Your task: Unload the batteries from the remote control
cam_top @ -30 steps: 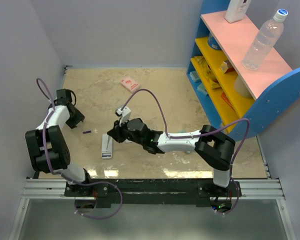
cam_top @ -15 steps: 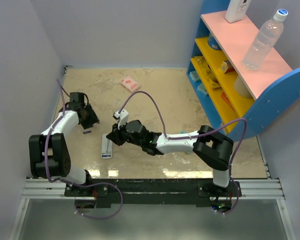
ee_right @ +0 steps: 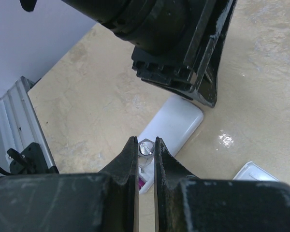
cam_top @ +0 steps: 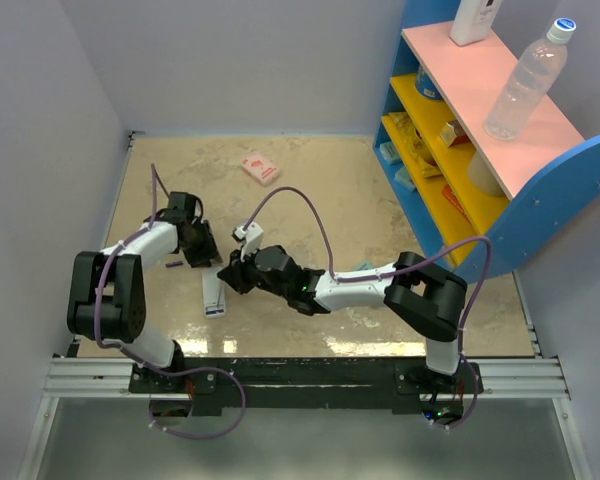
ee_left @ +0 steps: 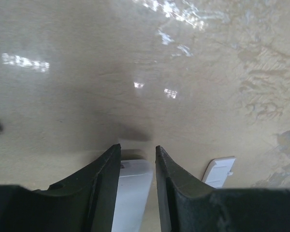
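The white remote control (cam_top: 213,294) lies on the tan floor, open side up. It also shows in the left wrist view (ee_left: 131,193) and the right wrist view (ee_right: 176,124). My left gripper (cam_top: 199,249) is low over the remote's far end, jaws open, one finger on each side of it (ee_left: 137,151). My right gripper (cam_top: 234,273) is over the remote's middle, shut on a thin rod reaching down to the compartment. A magenta piece (ee_right: 144,182) shows inside the compartment. A loose battery (cam_top: 173,264) lies left of the remote.
The white battery cover (ee_left: 219,171) lies on the floor beside the remote, also in the right wrist view (ee_right: 255,172). A pink packet (cam_top: 259,167) lies farther back. A blue shelf unit (cam_top: 480,140) with a bottle (cam_top: 525,80) stands at the right. Walls close the left and back.
My left gripper has swung right from the left wall to the remote's far end. My right gripper has stayed low over the remote's middle, shifting only slightly.
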Controlling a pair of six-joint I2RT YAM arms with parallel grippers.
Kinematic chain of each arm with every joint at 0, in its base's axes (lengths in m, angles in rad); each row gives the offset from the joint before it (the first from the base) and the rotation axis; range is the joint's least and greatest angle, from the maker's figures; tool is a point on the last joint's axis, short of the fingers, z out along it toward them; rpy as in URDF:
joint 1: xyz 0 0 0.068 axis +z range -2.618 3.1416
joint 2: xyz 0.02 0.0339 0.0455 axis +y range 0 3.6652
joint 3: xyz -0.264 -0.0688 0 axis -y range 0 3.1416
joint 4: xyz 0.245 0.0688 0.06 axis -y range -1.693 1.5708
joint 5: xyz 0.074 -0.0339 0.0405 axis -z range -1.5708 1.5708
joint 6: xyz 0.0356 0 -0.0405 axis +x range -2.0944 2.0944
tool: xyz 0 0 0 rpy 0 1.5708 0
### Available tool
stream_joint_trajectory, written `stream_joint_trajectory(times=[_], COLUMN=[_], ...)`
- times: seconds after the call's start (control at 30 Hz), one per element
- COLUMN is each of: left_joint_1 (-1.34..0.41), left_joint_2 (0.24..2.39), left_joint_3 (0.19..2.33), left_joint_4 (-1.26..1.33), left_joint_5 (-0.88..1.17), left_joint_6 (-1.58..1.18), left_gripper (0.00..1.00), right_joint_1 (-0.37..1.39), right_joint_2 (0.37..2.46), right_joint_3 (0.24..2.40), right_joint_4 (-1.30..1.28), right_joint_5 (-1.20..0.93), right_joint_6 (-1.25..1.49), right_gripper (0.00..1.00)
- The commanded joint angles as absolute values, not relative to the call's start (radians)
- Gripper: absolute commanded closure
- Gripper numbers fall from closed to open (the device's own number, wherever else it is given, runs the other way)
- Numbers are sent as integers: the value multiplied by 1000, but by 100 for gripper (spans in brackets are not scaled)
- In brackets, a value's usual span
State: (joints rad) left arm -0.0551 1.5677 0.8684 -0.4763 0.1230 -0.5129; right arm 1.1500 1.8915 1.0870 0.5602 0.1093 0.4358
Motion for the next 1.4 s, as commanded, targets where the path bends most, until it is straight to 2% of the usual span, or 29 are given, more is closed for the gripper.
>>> stream_joint_trajectory(times=[0.0, 0.23, 0.43, 0.57, 0.83, 1.03, 1.2, 1.37], left_joint_1=[-106, -163, -117, -101, -42, 23, 29, 31], left_joint_2=[1578, 1550, 1486, 1465, 1425, 1342, 1362, 1413], left_joint_3=[864, 923, 1098, 1117, 977, 928, 887, 861], left_joint_4=[-451, -410, -590, -669, -629, -612, -646, -652], left_joint_5=[159, 242, 3, -182, -57, -80, -132, -111], left_joint_6=[-532, -558, -548, -512, -514, -549, -531, -525], left_gripper=[61, 61, 60, 60, 61, 63, 67, 71], right_joint_1=[1154, 1238, 1262, 1262, 1258, 1236, 1190, 1181], right_joint_2=[1873, 1905, 1996, 2006, 1984, 1951, 1925, 1920], right_joint_3=[1051, 1041, 1126, 1160, 1163, 1106, 1036, 1072], right_joint_4=[594, 690, 690, 658, 525, 518, 627, 683], right_joint_5=[193, 385, 492, 578, 736, 742, 606, 476], right_joint_6=[462, 522, 575, 586, 617, 620, 595, 529], right_gripper=[100, 100, 100, 100, 100, 100, 100, 100])
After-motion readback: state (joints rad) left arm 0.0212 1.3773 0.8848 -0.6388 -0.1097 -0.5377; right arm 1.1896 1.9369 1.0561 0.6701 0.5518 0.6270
